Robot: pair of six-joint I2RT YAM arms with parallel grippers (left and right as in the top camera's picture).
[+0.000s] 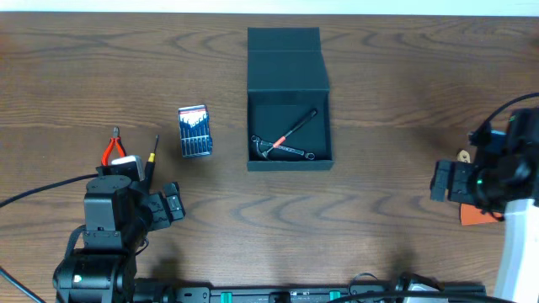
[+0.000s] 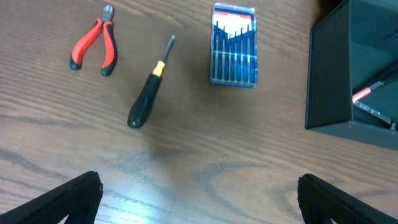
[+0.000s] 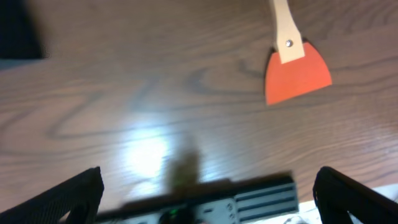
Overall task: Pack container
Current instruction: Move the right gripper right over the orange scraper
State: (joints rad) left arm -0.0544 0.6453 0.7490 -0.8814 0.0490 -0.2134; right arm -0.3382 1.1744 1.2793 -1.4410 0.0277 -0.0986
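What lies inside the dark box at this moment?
Inside the container, whose lid is open, lie a hammer with an orange-and-black handle and a silver wrench. The floor directly beneath these tools is covered, so nothing can be said of it.

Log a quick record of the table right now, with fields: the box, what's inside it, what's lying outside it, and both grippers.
container: open, mid-table
lid: folded back on the far side
inside: orange-handled tool and metal wrench
outside, left of the container: bit case, red pliers, black screwdriver
outside, right: orange scraper
left gripper: open, empty, above bare wood near the screwdriver
right gripper: open, empty, near the scraper
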